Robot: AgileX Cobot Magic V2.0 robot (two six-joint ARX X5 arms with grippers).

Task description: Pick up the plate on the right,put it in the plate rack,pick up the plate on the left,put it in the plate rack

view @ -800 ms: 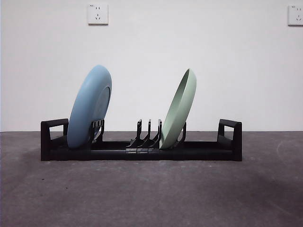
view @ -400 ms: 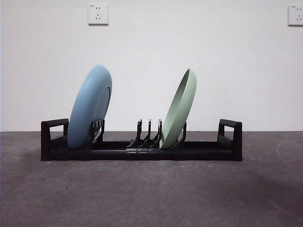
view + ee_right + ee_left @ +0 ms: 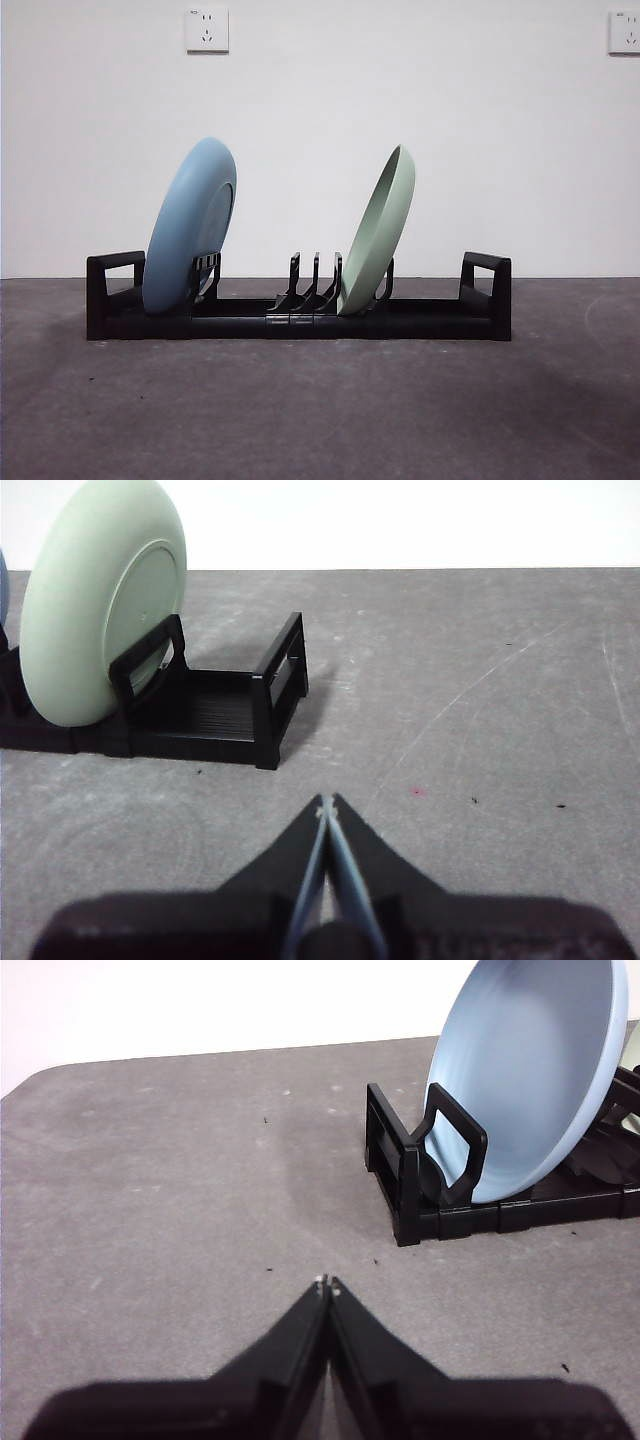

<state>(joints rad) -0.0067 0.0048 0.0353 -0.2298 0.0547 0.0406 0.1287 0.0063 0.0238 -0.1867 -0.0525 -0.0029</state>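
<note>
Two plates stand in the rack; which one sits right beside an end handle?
The blue plate: it leans in the plate rack next to one end handle, while the green plate stands nearer the middle, with open slots between it and its closest handle.

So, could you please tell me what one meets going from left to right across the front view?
Rack's left handle → blue plate → bare divider prongs → green plate → rack's right handle.

There was one rack [image 3: 298, 310] on the table [image 3: 320, 410]. It held two plates: one blue [image 3: 190, 225], one green [image 3: 378, 232]. The rack had two end handles [image 3: 113, 280]. Two wall sockets [image 3: 206, 29] showed. Two grippers were seen, one left [image 3: 326, 1285] and one right [image 3: 326, 803].
</note>
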